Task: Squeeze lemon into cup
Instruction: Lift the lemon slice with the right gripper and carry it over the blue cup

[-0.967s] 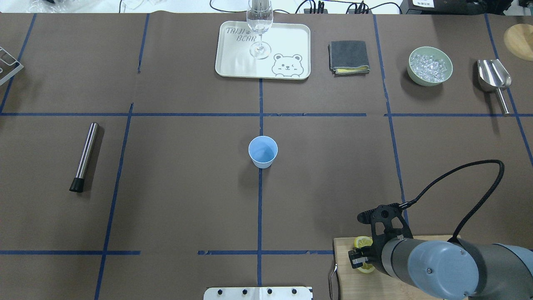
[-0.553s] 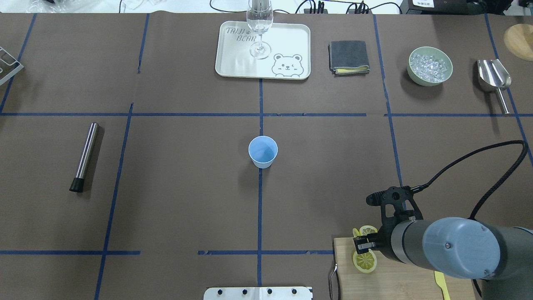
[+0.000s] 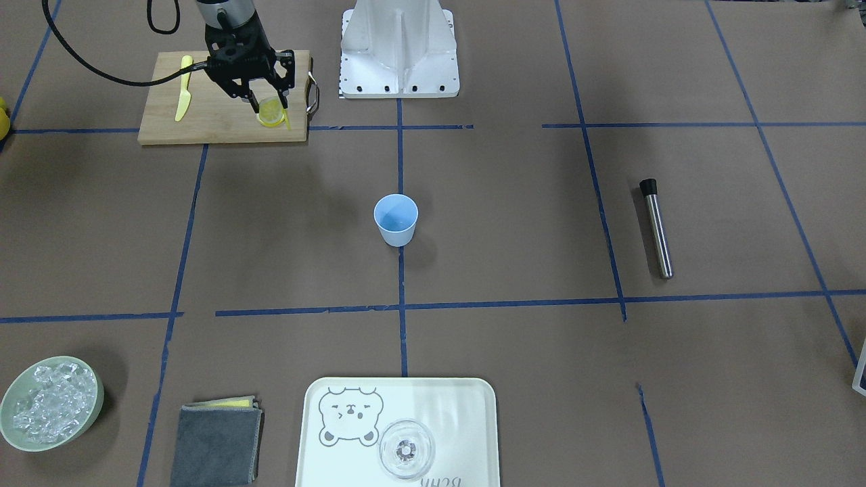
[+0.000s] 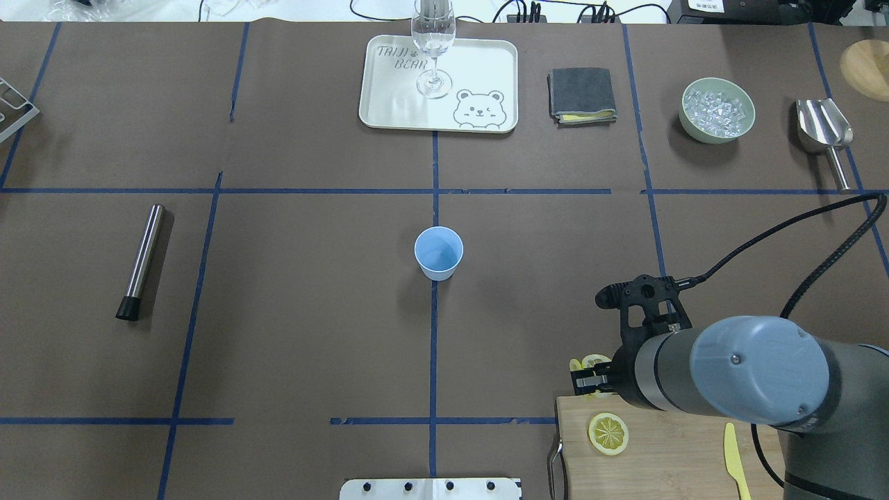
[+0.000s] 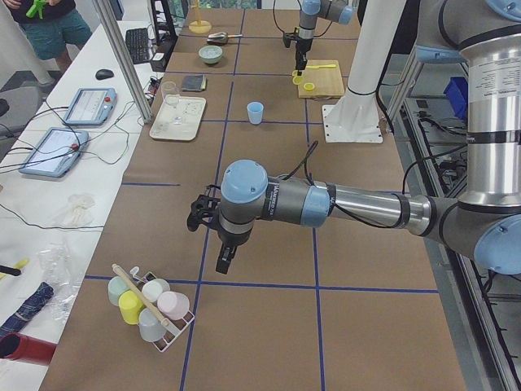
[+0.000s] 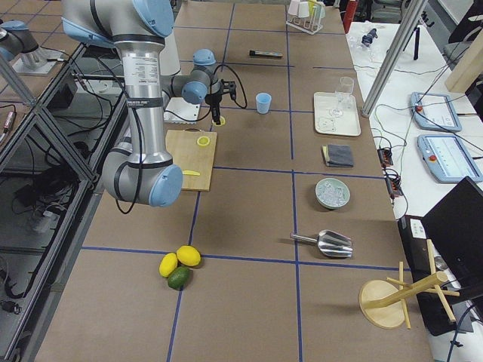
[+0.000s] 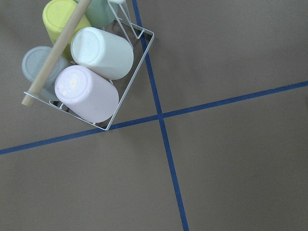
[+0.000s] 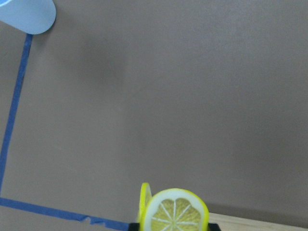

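Brown taped table: right gripper jaws clamped on lemon, so centre it low over cup before squeezing; left gripper jaws open.

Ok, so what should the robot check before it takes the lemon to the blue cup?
1. The lemon slice pinched in the right gripper: ok.
2. Slice lifted off the cutting board: ok.
3. The cup upright, mouth up: ok.
4. Bare table between gripper and cup: ok.
5. The left arm far from the cup: ok.
6. Grip tight enough for the trip: cannot tell.
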`<state>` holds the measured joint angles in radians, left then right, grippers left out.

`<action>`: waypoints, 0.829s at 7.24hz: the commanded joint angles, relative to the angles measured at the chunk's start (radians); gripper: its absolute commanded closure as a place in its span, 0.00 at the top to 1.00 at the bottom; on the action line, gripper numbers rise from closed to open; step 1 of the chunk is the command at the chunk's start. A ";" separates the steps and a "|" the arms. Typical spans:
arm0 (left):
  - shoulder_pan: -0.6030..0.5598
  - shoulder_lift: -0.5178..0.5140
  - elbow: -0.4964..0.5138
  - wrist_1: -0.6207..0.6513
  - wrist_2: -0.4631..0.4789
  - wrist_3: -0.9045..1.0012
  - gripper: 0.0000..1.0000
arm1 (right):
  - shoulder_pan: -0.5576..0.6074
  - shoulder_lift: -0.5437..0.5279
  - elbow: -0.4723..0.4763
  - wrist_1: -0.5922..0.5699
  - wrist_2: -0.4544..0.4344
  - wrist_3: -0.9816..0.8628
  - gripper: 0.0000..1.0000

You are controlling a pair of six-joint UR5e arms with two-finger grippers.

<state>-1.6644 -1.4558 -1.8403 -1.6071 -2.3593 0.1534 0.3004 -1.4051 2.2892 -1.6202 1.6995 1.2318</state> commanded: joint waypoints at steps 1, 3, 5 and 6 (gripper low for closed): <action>0.000 0.000 0.001 0.000 0.000 0.000 1.00 | 0.029 0.145 -0.010 -0.153 0.020 -0.002 0.54; 0.000 0.000 0.001 0.000 0.000 0.000 1.00 | 0.077 0.249 -0.039 -0.239 0.032 -0.053 0.54; 0.000 0.000 0.001 0.001 0.000 0.000 1.00 | 0.147 0.366 -0.135 -0.253 0.077 -0.069 0.54; 0.000 0.000 0.001 0.001 0.000 0.000 1.00 | 0.178 0.420 -0.184 -0.253 0.100 -0.083 0.54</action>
<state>-1.6643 -1.4558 -1.8389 -1.6062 -2.3593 0.1534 0.4370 -1.0553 2.1660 -1.8685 1.7705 1.1637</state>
